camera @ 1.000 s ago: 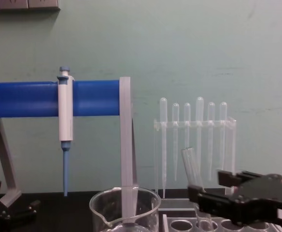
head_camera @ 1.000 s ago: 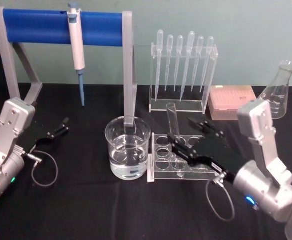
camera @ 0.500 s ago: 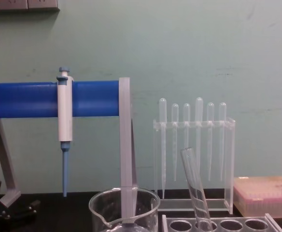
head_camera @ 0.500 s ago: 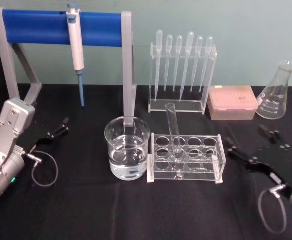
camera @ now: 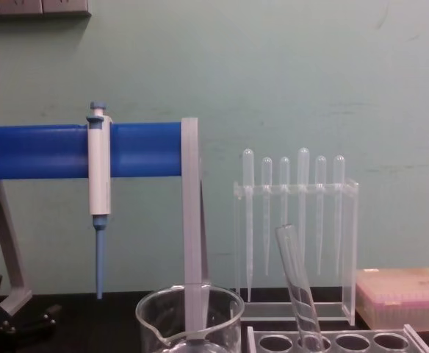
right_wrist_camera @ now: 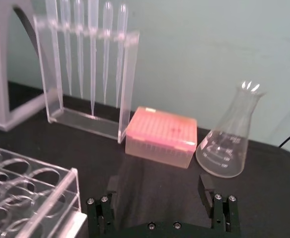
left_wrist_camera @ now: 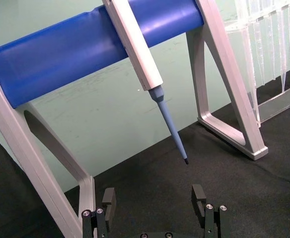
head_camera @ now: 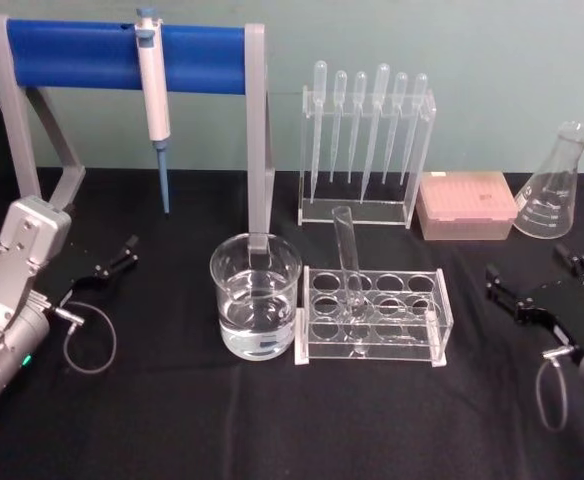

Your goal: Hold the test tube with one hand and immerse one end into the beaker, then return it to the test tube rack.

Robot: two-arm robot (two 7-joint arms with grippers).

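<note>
The test tube (head_camera: 347, 252) leans in the clear rack (head_camera: 432, 318), its open rim tilted toward the back left; it also rises from the rack in the chest view (camera: 297, 287). Just left of the rack stands the beaker (head_camera: 256, 296), partly filled with clear liquid, its rim low in the chest view (camera: 189, 309). My right gripper (head_camera: 532, 270) is still moving, open and empty, at the table's right edge, well clear of the rack; its wrist view shows the gap between the fingers (right_wrist_camera: 160, 184). My left gripper (head_camera: 120, 258) stays parked at the far left, open (left_wrist_camera: 154, 198).
A blue-and-grey stand (head_camera: 122, 52) holds a white-and-blue pipettor (head_camera: 153, 90) at the back left. Behind the tube rack are a pipette rack (head_camera: 367, 140), a pink tip box (head_camera: 465, 205) and an Erlenmeyer flask (head_camera: 552, 185). Black cloth covers the table.
My right gripper has let go of the test tube and pulled away to the right edge. The tube now stands alone in the rack. The left arm has not moved.
</note>
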